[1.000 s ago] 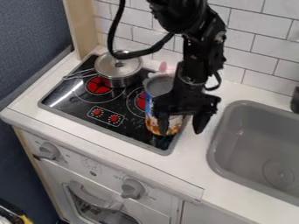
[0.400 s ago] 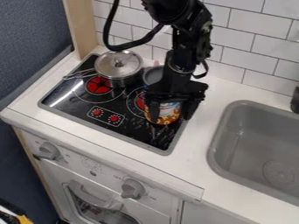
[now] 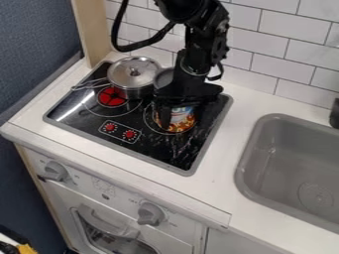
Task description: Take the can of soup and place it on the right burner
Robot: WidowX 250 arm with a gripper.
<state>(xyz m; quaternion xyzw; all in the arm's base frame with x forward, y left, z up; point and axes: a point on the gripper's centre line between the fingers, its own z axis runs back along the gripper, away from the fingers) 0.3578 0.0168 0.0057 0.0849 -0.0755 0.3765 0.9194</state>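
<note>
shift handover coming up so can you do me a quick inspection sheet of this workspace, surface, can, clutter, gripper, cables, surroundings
surface: black stovetop with pale streaks toward the front right, glare or marks, cannot tell which
can of soup: upright, at the right burner; contact with the burner unclear
clutter: lidded metal pot at the left burner, handle pointing left
gripper: fingers on either side of the can
cables: black cable looping out beside the arm; snags, nothing seen
surroundings: gray sink right of the stovetop, white tiled wall behind

White tiled wall (image 3: 285, 47), gray sink (image 3: 291, 168)
</note>
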